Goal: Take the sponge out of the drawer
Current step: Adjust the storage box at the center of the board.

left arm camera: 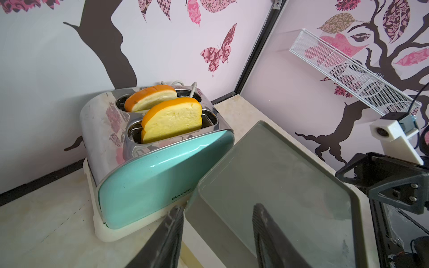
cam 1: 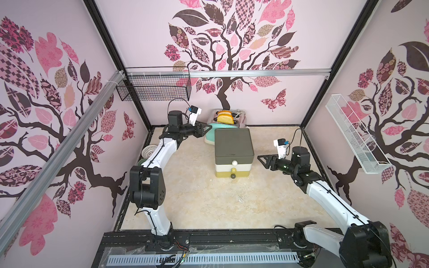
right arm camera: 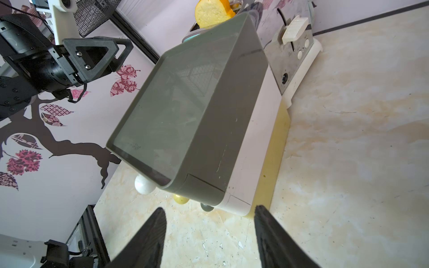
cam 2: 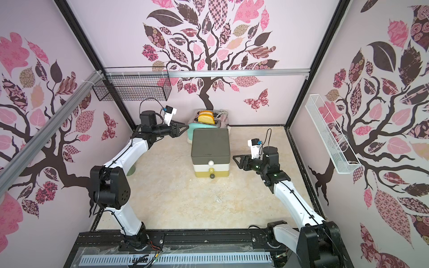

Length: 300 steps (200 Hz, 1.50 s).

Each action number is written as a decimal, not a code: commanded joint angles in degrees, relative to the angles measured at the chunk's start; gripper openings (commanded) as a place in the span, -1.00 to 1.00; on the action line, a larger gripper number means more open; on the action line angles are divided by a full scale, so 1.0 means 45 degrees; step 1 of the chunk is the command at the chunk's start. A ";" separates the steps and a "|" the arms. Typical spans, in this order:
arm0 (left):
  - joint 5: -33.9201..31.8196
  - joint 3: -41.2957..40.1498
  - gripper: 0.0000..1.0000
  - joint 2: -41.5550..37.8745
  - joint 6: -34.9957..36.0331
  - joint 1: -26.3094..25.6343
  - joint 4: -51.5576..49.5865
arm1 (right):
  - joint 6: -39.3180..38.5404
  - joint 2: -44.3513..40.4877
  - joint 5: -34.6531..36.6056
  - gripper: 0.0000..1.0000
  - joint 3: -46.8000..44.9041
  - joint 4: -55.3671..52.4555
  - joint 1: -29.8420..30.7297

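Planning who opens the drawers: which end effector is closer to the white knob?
Right. The right end effector is off the drawer unit's front right side, near the white knob; the left end effector is at its back left corner, by the toaster.

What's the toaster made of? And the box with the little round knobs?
Toaster: shiny metal top, it mirrors the wallpaper; its mint side looks like glossy painted metal or plastic. Drawer box: probably matte plastic, smooth with moulded rounded corners.
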 commanded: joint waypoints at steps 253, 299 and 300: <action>-0.5146 0.1696 -0.02 0.1729 0.4701 -0.1531 -0.3152 | 0.0151 0.3796 -0.0820 0.18 0.3005 0.0338 0.1347; -0.4089 0.1398 -0.08 0.1645 0.4728 -0.1530 -0.3161 | -0.0101 0.4273 -0.0935 0.17 0.3266 0.0230 0.1356; -0.4056 0.1390 -0.08 0.1637 0.4744 -0.1527 -0.3184 | -0.0114 0.4280 -0.0936 0.18 0.3277 0.0225 0.1356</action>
